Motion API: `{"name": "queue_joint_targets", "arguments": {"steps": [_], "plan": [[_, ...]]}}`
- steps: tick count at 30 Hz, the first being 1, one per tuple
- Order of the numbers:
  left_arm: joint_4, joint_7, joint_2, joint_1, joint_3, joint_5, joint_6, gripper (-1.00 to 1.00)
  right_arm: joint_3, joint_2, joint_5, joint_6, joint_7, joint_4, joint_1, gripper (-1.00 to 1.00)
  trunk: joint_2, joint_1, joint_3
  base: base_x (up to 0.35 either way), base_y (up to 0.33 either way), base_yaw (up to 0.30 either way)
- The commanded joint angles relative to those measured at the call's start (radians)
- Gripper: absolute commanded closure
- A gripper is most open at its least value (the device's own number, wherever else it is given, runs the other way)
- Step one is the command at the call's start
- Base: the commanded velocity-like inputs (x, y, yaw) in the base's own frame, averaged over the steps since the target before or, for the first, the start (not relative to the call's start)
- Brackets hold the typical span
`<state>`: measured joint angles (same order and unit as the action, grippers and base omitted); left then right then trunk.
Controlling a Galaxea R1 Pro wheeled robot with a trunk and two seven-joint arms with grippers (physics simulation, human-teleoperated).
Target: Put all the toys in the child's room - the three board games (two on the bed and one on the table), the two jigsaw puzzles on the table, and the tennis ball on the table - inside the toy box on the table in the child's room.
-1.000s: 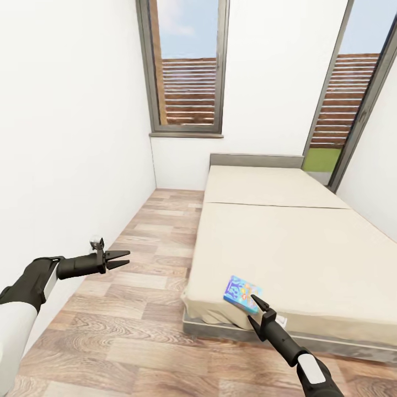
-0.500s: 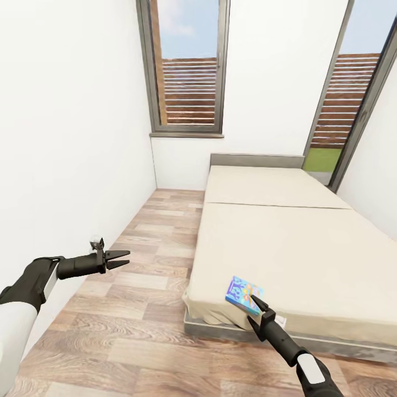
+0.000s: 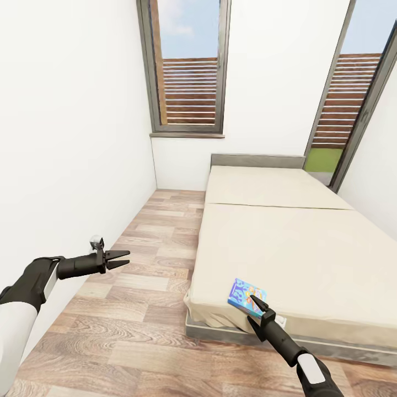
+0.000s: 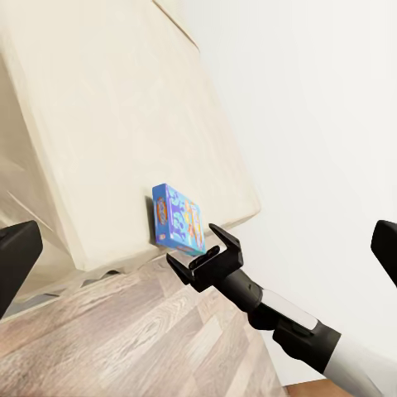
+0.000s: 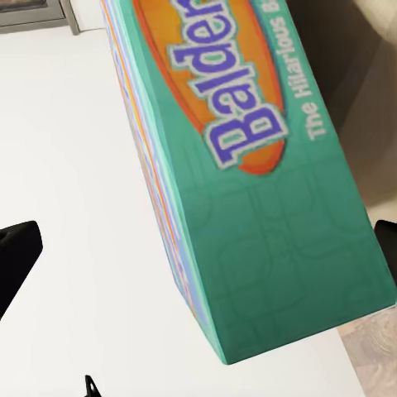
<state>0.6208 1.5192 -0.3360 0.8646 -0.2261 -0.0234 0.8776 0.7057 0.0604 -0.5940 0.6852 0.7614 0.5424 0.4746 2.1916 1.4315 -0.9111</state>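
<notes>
- My right gripper point(image 3: 255, 301) sits at the near edge of the small blue printed board game box point(image 3: 246, 296); its fingers look parted around that edge, but I cannot tell whether they are clamped on it.
- The box lies tilted on the near left corner of the large beige-mattressed bed point(image 3: 298, 248), just ahead of this gripper, its long side running left to right.
- My left gripper point(image 3: 122, 258) hangs empty and wide open, well to the left over the wood-plank floor point(image 3: 149, 242); the right arm is far nearer.
</notes>
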Motion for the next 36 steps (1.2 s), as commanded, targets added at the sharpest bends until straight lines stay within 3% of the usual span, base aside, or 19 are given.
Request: {"name": "queue_joint_targets", "arguments": {"steps": [1, 2, 3, 10, 36], "plan": [[0.0, 0.005, 0.0, 0.001, -0.001, -0.003, 0.011, -1.0, 0.006, 0.001, -0.001, 0.005, 0.001, 0.001, 0.001, -1.0, 0.0, 0.0, -0.001, 0.0, 0.0, 0.0], [0.0, 0.005, 0.0, 0.001, -0.001, -0.003, 0.011, -1.0, 0.006, 0.001, -0.001, 0.005, 0.001, 0.001, 0.001, -1.0, 0.0, 0.0, -0.001, 0.0, 0.0, 0.0], [0.0, 0.005, 0.0, 0.001, -0.001, -0.003, 0.011, -1.0, 0.006, 0.001, -0.001, 0.005, 0.001, 0.001, 0.001, 1.0, 0.0, 0.0, -0.001, 0.0, 0.0, 0.0], [0.0, 0.005, 0.0, 0.001, -0.001, -0.002, 0.011, -1.0, 0.006, 0.001, -0.003, 0.005, 0.004, 0.002, 0.001, 1.0, 0.0, 0.0, -0.001, 0.0, 0.0, 0.0], [0.0, 0.006, 0.0, 0.001, -0.001, -0.003, 0.012, -1.0, 0.004, 0.001, 0.001, 0.013, 0.004, 0.022, 0.003, 1.0, -0.182, -0.1, 0.081, 0.0, 0.0, 0.0]]}}
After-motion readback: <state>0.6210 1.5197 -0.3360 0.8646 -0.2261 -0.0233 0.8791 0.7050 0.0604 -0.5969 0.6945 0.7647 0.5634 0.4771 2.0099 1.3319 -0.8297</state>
